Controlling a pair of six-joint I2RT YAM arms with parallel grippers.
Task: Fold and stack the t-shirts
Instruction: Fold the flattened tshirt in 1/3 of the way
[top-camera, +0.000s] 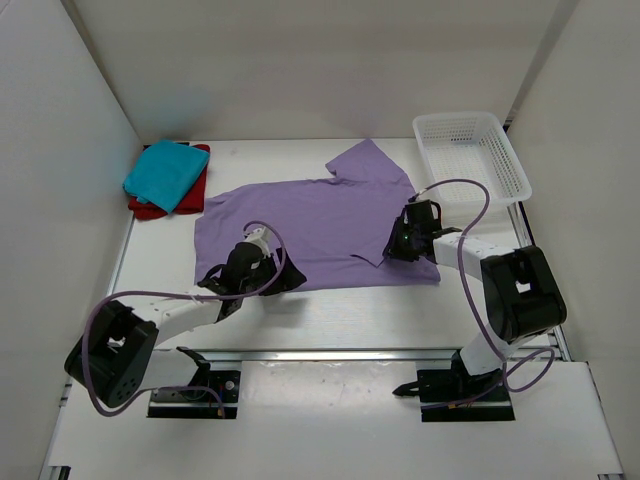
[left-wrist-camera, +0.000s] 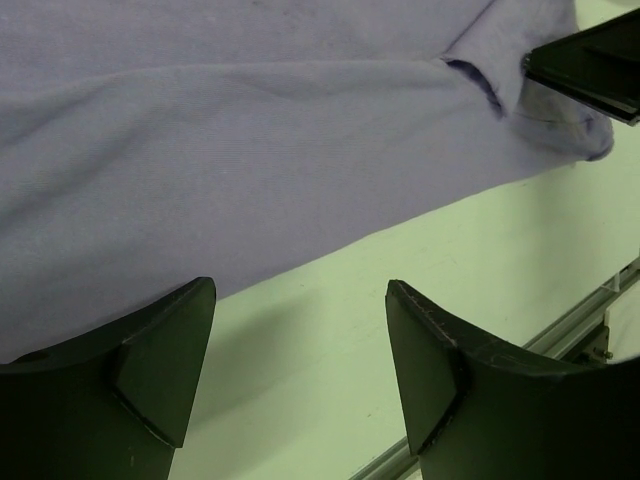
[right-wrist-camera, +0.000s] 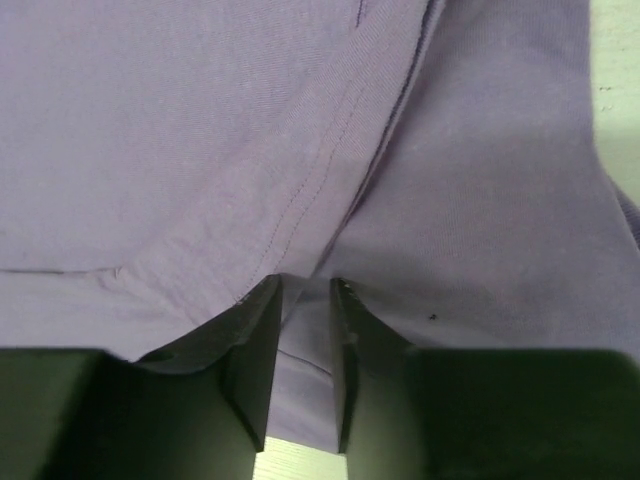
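Observation:
The lavender t-shirt (top-camera: 320, 225) lies spread flat in the middle of the table. My left gripper (top-camera: 255, 287) is open and empty just off its near hem; in the left wrist view (left-wrist-camera: 300, 300) bare table shows between the fingers and the hem (left-wrist-camera: 300, 170) lies beyond. My right gripper (top-camera: 400, 243) is part open over a fold of the lavender t-shirt near its right side, with no cloth pinched between the fingers (right-wrist-camera: 305, 290). The teal-blue t-shirt (top-camera: 165, 172) lies folded on top of the folded red t-shirt (top-camera: 150, 208) at the back left.
A white lattice basket (top-camera: 470, 160) stands at the back right. White walls close in the table on three sides. A metal rail (left-wrist-camera: 560, 335) runs along the near edge. The right gripper's black body shows in the left wrist view (left-wrist-camera: 590, 65).

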